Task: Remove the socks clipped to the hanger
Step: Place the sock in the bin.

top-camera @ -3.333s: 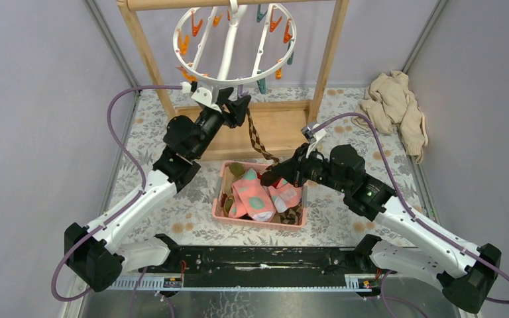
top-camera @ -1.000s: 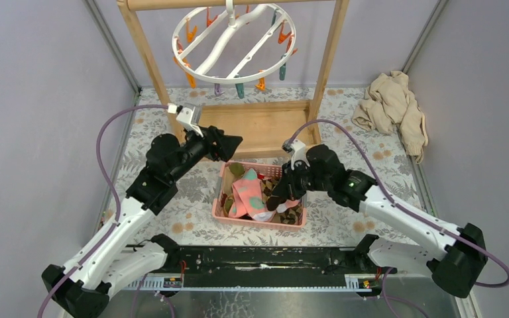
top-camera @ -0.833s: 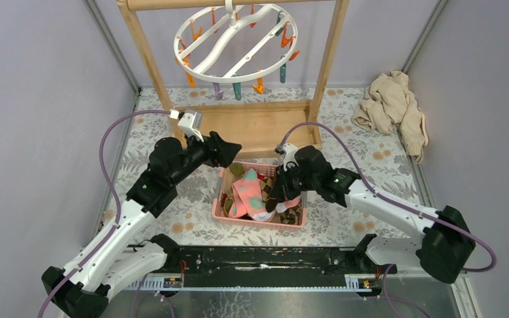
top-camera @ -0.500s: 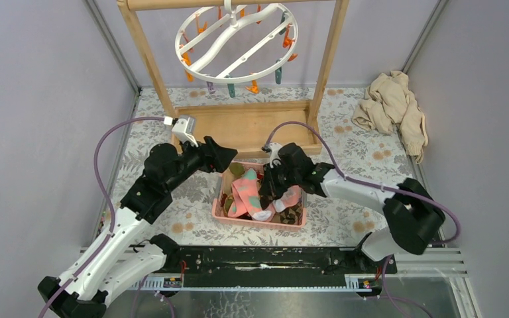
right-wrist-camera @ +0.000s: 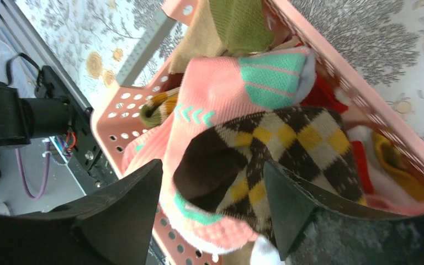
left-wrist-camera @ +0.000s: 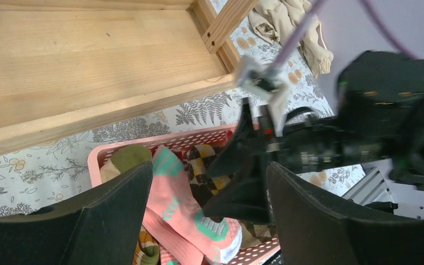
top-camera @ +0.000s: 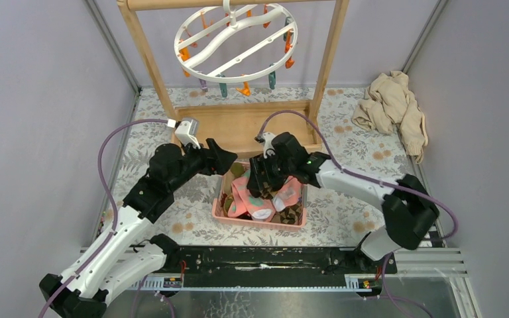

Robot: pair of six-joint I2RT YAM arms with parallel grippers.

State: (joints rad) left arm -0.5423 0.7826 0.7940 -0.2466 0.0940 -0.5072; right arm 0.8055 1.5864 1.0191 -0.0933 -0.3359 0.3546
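Note:
The white ring hanger (top-camera: 235, 43) hangs from the rack's top bar, tilted, and its orange, teal and purple clips hold nothing that I can see. Several socks lie in the pink basket (top-camera: 258, 224). A brown-yellow argyle sock (right-wrist-camera: 287, 143) rests loose on top of a pink-and-teal sock (right-wrist-camera: 221, 94). My right gripper (right-wrist-camera: 212, 165) hovers open just above the argyle sock, its fingers either side of it without touching. My left gripper (top-camera: 228, 159) is open and empty over the basket's far left corner, close to the right gripper (left-wrist-camera: 248, 182).
The wooden rack frame has a flat base board (top-camera: 252, 126) just behind the basket and two upright posts. A beige cloth heap (top-camera: 394, 109) lies at the back right. The floral mat (top-camera: 344, 212) surrounds the basket.
My right gripper has swung left over the basket and opened, letting go of the argyle sock. My left arm has drawn slightly nearer the basket. The hanger keeps swinging.

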